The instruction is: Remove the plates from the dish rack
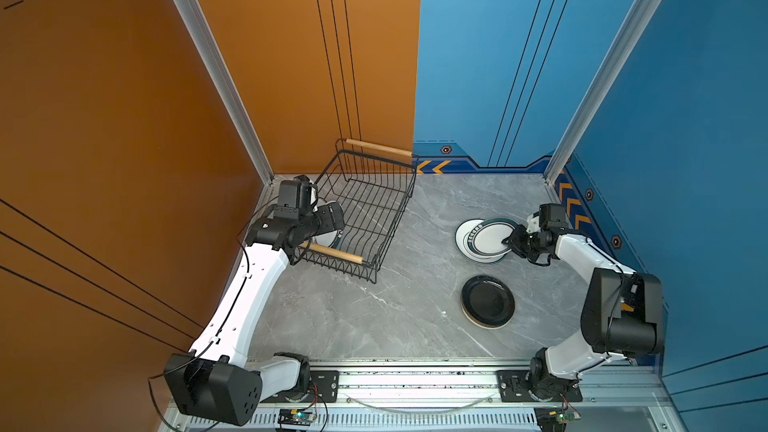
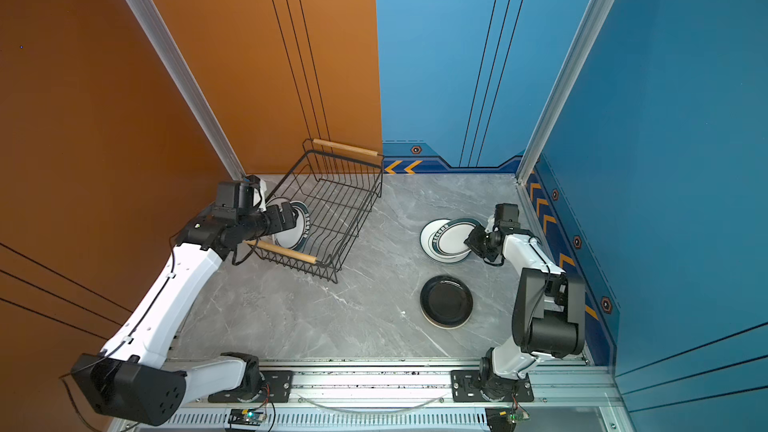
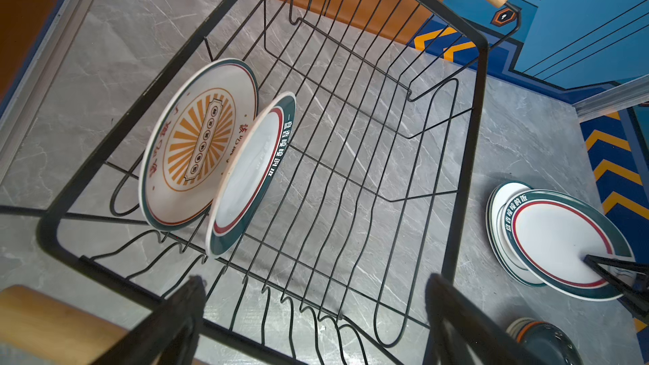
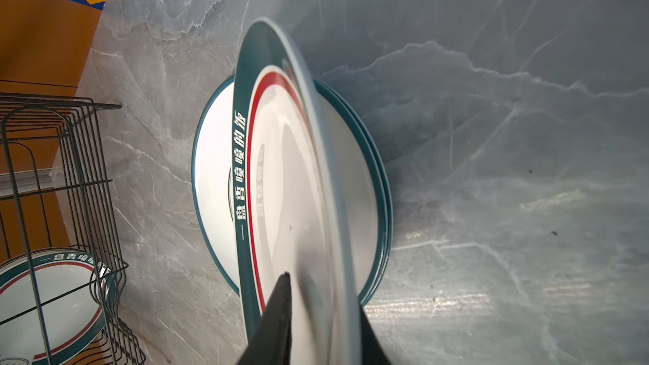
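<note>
1. Presently, the right gripper [image 4: 323,296] straddles the rim of a round white plate with teal-and-red border [image 4: 277,177], tilted atop a stack of like plates [image 4: 210,156]; whether clamped cannot be told.
2. The left gripper [image 3: 316,310], jaws wide apart, hovers over the black wire dish rack [image 3: 469,156]; an orange sunburst plate [image 3: 196,149] and a teal-rimmed plate [image 3: 249,177] stand on edge ahead of the jaws.

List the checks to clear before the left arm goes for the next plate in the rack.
1. Left tool open at dish rack: ok.
2. Sunburst plate and green-rimmed plate standing in rack slots: ok.
3. Right tool clear of top plate: not ok, straddling its rim.
4. Top plate flat on white stack: not ok, tilted.
5. Black stack apart from both tools: ok.
</note>
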### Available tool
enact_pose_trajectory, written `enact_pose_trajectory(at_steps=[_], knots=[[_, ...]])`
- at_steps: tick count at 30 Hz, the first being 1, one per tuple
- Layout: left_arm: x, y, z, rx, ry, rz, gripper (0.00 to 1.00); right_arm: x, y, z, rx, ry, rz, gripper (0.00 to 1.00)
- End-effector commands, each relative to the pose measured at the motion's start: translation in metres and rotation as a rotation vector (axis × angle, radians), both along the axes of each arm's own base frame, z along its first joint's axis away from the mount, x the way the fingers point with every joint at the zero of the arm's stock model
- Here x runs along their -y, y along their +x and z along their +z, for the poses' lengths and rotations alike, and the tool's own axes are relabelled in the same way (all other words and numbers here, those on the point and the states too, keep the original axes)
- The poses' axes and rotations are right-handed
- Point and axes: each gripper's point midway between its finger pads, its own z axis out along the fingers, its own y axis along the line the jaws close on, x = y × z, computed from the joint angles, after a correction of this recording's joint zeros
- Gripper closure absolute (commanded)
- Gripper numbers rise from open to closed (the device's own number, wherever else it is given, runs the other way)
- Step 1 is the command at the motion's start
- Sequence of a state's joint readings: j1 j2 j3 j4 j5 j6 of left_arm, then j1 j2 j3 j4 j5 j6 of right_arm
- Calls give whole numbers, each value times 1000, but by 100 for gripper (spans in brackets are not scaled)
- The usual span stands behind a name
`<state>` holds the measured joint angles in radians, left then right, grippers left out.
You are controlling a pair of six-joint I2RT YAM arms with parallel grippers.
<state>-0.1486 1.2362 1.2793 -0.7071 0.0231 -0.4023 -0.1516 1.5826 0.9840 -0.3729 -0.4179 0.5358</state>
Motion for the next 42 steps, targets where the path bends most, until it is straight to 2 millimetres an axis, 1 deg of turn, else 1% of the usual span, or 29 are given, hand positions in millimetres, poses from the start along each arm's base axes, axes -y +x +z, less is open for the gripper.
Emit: enact_pose_trajectory(at_steps=[1,7,13,21,28,34,37,42], knots=[[-4,-5,-2,-2,9,-6,2,1,-3,-9,-23,-1,1,77],[-5,-2,-11,-30,0,-6,2,-1,-2,-16,-43,-2,9,75],[-5,-2,-11,-31,1,-4,2,-2,-1,-21,-58,-12,11,73],[-6,0,-15,-42,4,-4,2,-2,0,-25,-87,-55,20,55],[-9,2,-18,-53,8,6,2,-1,-1,-28,-107,-89,24,51],[-9,3,-21,-61,12,7,2,0,-3,-31,-134,-131,30,44],[-9,3,-23,-65,19,0,2,1,-2,-31,-138,-147,30,43],[-13,8,-32,-87,44,12,2,7,-6,-26,-154,-220,33,32]])
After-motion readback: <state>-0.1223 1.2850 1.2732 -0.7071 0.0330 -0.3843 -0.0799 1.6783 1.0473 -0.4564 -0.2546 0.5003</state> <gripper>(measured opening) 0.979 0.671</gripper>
